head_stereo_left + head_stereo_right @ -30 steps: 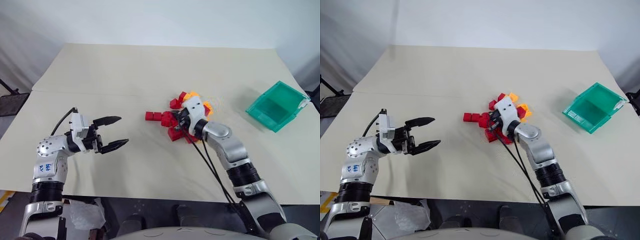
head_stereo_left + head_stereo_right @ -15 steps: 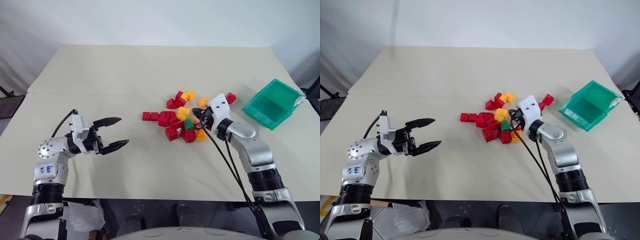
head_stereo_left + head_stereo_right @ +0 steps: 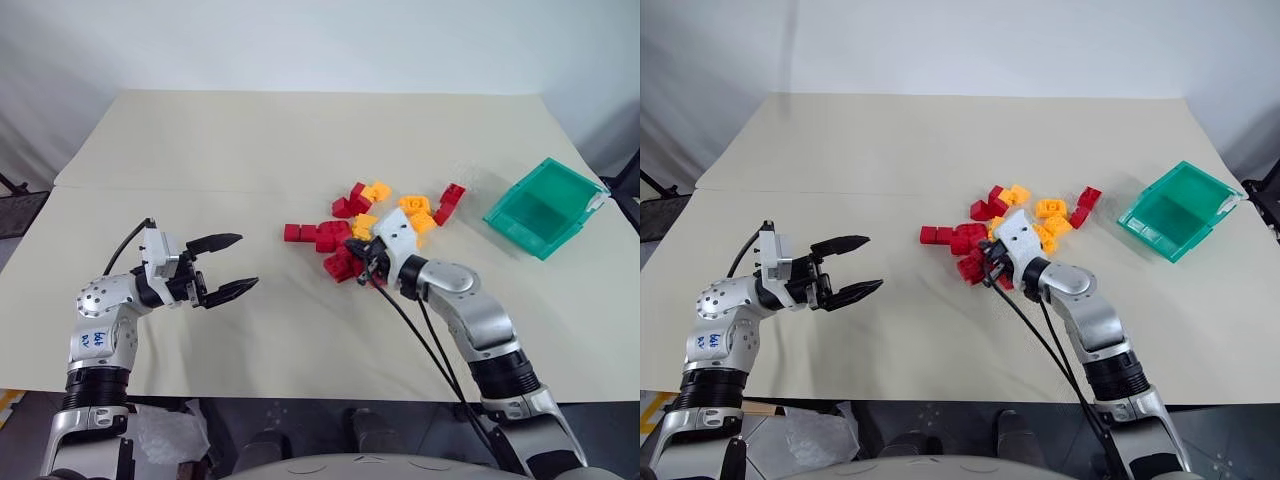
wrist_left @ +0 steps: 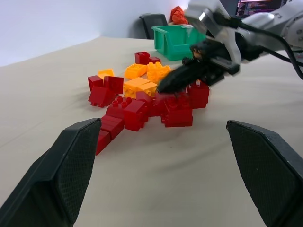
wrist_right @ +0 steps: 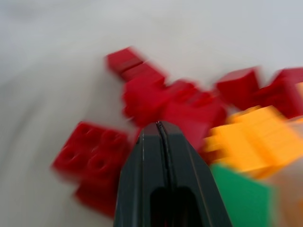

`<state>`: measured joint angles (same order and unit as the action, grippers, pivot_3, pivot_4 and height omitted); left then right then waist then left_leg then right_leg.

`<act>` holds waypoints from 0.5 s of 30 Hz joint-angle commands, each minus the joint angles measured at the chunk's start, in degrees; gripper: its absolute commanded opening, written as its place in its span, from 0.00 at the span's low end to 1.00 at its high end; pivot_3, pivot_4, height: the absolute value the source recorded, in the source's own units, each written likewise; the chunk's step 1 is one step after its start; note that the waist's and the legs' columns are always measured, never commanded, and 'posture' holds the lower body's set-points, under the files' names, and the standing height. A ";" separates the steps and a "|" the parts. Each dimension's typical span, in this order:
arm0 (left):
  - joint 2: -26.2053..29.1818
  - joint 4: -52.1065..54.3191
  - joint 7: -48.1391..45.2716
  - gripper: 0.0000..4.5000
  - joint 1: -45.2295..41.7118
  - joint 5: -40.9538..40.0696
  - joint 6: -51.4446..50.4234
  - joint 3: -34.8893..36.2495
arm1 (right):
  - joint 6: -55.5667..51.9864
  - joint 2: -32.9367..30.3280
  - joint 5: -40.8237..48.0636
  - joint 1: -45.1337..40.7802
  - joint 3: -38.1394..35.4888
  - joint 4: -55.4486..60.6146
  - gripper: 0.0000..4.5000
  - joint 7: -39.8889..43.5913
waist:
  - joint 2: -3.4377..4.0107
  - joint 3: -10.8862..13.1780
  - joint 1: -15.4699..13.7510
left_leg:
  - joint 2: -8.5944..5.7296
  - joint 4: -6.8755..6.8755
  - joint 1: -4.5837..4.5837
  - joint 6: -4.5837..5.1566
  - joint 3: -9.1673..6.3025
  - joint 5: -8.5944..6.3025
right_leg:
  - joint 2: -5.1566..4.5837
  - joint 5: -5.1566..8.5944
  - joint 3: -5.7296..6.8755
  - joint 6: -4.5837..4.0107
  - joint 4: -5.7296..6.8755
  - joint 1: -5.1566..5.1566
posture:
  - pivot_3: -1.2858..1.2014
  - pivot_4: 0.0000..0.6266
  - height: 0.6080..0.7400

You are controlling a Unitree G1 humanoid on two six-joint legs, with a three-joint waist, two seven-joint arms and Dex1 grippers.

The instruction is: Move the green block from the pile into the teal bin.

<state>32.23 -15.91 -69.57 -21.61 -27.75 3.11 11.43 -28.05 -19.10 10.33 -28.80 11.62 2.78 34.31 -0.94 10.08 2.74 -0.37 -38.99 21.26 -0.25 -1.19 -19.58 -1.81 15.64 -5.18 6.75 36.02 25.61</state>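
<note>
From the head views, one teal bin [image 3: 545, 207] sat at the table's [image 3: 250, 150] right edge, well apart from one pile [image 3: 375, 225] of roughly a dozen red and some five yellow-orange bricks, over whose near side the right gripper [image 3: 356, 246] reached with its fingers pressed together and nothing between them, while the left gripper [image 3: 233, 265] hung spread wide and empty well to the left. In the left wrist view, the right gripper's shut tips touched the red bricks. In the right wrist view, the one green block [image 5: 241, 201] lay just beside the clenched fingers [image 5: 165, 184], not between them, next to a yellow-orange brick [image 5: 253, 139].
</note>
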 commanded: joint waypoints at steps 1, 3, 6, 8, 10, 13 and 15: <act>0.22 1.71 0.39 1.00 0.17 -1.12 0.72 1.35 | -2.79 -0.27 1.91 1.02 1.91 4.93 0.01 3.17 | 0.00 0.00 0.03 | 0.00 0.00 0.00 0.00 0.00 0.00 | 0.00 0.00 0.00 0.00 0.00 0.00 | 0.52 0.24 1.00; 0.15 1.71 0.56 1.00 0.21 -1.09 0.84 1.34 | -3.38 -0.33 1.96 1.62 2.41 6.84 0.01 3.52 | 0.00 0.00 0.03 | 0.00 0.00 0.00 0.00 -0.01 0.00 | 0.00 0.00 0.01 0.00 0.00 0.00 | 0.52 0.24 1.00; 0.06 1.33 0.74 1.00 -0.14 -1.04 1.08 1.36 | -3.75 -0.17 2.59 0.26 -1.15 7.70 0.01 1.64 | 0.00 0.00 0.02 | -0.01 0.00 0.01 0.00 -0.01 0.00 | -0.02 0.00 0.01 0.00 -0.01 0.00 | 0.52 0.24 1.00; 0.10 1.12 0.73 1.00 -0.38 -1.06 1.10 1.29 | -4.47 -1.12 3.82 -0.96 -4.17 8.55 0.01 1.34 | 0.00 0.00 -0.04 | -0.01 0.00 0.02 0.00 -0.01 0.00 | -0.03 0.00 0.02 0.00 -0.01 0.00 | 0.52 0.24 1.00; 0.17 0.91 0.58 1.00 -0.64 -1.06 1.09 1.16 | -6.08 -2.99 5.77 -1.83 -6.96 9.99 0.01 2.49 | 0.00 0.00 -0.15 | -0.02 0.00 0.02 0.00 -0.01 0.00 | -0.04 0.00 0.03 0.00 -0.01 0.00 | 0.52 0.24 1.00; 0.31 0.39 -0.01 1.00 -1.26 -1.04 1.05 0.87 | -8.22 -6.47 8.21 -2.27 -10.21 11.59 0.01 4.55 | 0.00 0.00 -0.48 | -0.02 0.02 0.03 -0.01 -0.05 -0.01 | -0.04 0.00 0.07 0.00 -0.06 0.00 | 0.52 0.24 1.00; 0.37 -0.10 -1.10 1.00 -2.09 -0.97 0.86 0.17 | -12.34 -14.39 10.24 -1.00 -12.80 13.16 0.09 9.65 | 0.03 0.02 -0.80 | -0.02 0.05 0.04 0.00 -0.06 -0.02 | -0.04 0.00 0.09 0.00 -0.09 0.00 | 0.52 0.24 1.00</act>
<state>32.15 -16.49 -69.73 -22.91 -27.75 3.47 11.04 -37.57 -29.01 18.40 -30.30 1.98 13.28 40.20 -0.91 10.10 1.94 -0.39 -38.94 21.32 -0.23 -1.23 -19.61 -1.86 15.64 -5.09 6.74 35.91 25.61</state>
